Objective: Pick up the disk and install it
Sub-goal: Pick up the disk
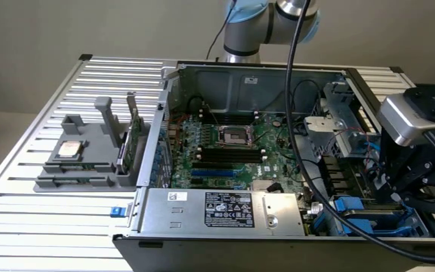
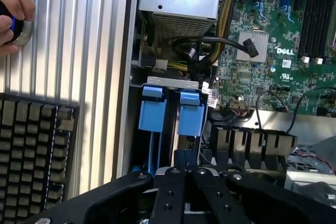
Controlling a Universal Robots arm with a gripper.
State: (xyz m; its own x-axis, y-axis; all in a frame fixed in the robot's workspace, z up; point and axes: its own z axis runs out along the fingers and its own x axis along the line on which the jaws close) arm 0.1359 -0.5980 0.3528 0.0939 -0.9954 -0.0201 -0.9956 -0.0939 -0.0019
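Closest to the wrist lens, the black gripper [image 2: 185, 153] hung with its fingers pressed together and nothing between them. Its tips pointed at the drive bay in the near corner of the computer case [image 1: 255, 93].

The arm [image 1: 267, 22] rose from behind the case's far wall. Its wrist, carrying a silver camera [image 1: 416, 118], leaned in over the case's edge at the exterior view's right.

Inside the bay, the disk [image 2: 190, 114] sat in its slot just beyond the fingertips. A second blue carrier [image 2: 152, 115] stood just beside it under a shared metal bracket [image 2: 172, 81]. Whether the tips touched the disk could not be told. Only the blue carrier ends of the two drives could be seen; their metal bodies were hidden in the bay.

The motherboard [image 1: 233, 150] lay on the case floor, and a power supply [image 1: 225, 211] ran along its near edge. A grey holder [image 1: 89, 170], near the edge of the table [image 1: 51, 221] at the exterior view's left, carried a square chip [image 1: 69, 149] and an upright green card [image 1: 132, 141].

A person's hand [image 2: 13, 9], cut off at the frame, gripped the blue-lit knob of a 3D mouse on the slatted table.
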